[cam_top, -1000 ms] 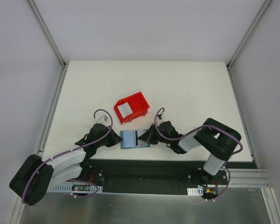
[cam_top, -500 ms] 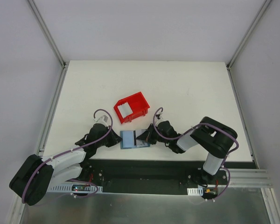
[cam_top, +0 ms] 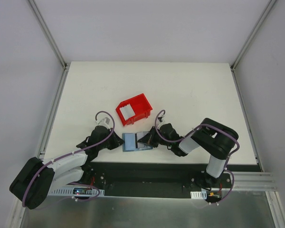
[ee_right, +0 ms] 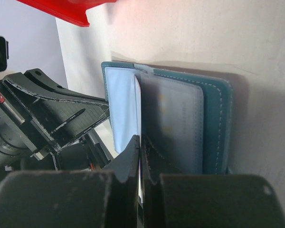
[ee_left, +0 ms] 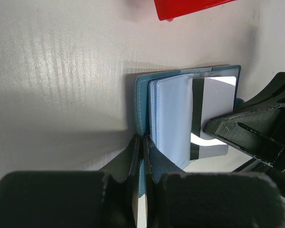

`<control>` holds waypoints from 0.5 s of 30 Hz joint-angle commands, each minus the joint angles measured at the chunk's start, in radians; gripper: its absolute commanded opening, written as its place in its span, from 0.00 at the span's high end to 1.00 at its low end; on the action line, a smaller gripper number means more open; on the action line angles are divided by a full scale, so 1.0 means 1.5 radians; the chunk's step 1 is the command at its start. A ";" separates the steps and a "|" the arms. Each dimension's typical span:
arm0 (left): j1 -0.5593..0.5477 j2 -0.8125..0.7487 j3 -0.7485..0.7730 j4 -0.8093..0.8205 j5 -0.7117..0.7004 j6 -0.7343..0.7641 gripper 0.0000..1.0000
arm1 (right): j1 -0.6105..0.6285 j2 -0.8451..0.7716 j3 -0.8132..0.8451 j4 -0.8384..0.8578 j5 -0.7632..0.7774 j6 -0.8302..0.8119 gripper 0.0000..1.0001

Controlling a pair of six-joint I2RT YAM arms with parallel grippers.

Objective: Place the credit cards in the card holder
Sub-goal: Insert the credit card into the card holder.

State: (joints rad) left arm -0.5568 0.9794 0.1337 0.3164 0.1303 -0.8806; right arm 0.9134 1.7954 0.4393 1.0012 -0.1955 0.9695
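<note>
The card holder (cam_top: 131, 142) lies open on the table (cam_top: 190, 90) near its front edge, between both grippers, with the red bin (cam_top: 137, 105) just behind it. It is teal outside, with pale blue sleeves inside. The left gripper (ee_left: 142, 142) pinches the teal cover's edge. The right gripper (ee_right: 140, 142) is closed thin on a credit card (ee_left: 218, 99), white with a black stripe, lying partly over the sleeves. The right wrist view shows that card only edge-on, and overhead both grippers can be seen at the holder.

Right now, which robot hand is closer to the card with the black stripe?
Right. The right gripper pinches the striped card itself; the left gripper clamps the card holder at its opposite edge.
</note>
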 commanded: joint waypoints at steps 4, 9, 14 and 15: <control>-0.003 -0.004 -0.014 -0.018 0.003 0.002 1.00 | -0.014 0.004 0.012 -0.031 -0.020 -0.041 1.00; -0.003 -0.004 -0.016 -0.020 0.001 0.004 1.00 | -0.018 0.012 0.023 -0.046 -0.043 -0.045 1.00; -0.003 0.003 -0.010 -0.020 0.003 0.005 1.00 | -0.003 0.032 0.051 -0.046 -0.046 -0.033 1.00; -0.003 0.003 -0.010 -0.020 0.002 0.006 1.00 | 0.001 0.032 0.053 -0.046 -0.043 -0.030 0.99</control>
State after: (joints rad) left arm -0.5568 0.9749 0.1314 0.3164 0.1303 -0.8803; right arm 0.8940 1.8179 0.4839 0.9699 -0.2600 0.9375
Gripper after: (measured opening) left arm 0.008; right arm 0.009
